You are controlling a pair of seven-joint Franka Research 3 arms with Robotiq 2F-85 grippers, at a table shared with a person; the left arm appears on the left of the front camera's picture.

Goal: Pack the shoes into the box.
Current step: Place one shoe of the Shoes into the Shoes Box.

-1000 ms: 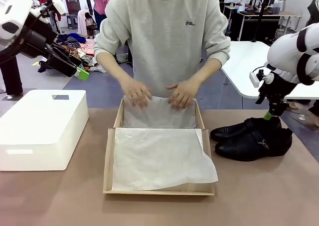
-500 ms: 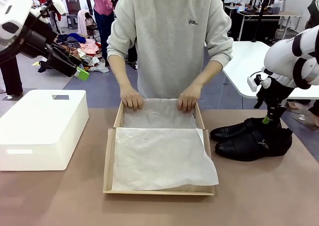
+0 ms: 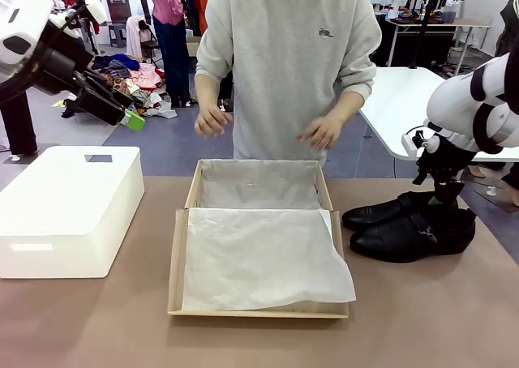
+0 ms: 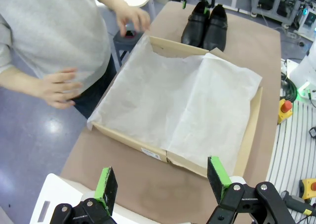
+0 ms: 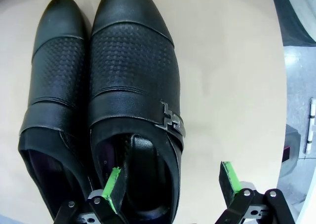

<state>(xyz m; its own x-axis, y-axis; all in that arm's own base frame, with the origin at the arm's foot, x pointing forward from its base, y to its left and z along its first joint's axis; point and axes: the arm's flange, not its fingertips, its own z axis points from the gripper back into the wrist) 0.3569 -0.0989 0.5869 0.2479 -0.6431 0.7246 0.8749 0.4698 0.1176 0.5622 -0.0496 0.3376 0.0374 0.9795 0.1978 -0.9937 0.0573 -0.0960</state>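
The brown cardboard box lies open mid-table, lined with white tissue paper; the left wrist view looks down on the box from above. The pair of black shoes stands side by side to its right. My right gripper hangs open just above their heel end. In the right wrist view the buckle shoe has one finger of the right gripper over its opening and the other beyond its buckle side. The second shoe lies beside it. My left gripper is open, high at the far left, empty.
A larger white box sits at the table's left. The person stands at the far edge, both hands raised above the box's back wall. A white table stands behind on the right.
The person's hands left the tissue at the box's back edge and rose clear. My right gripper sank slightly toward the shoes. The left arm stayed still.
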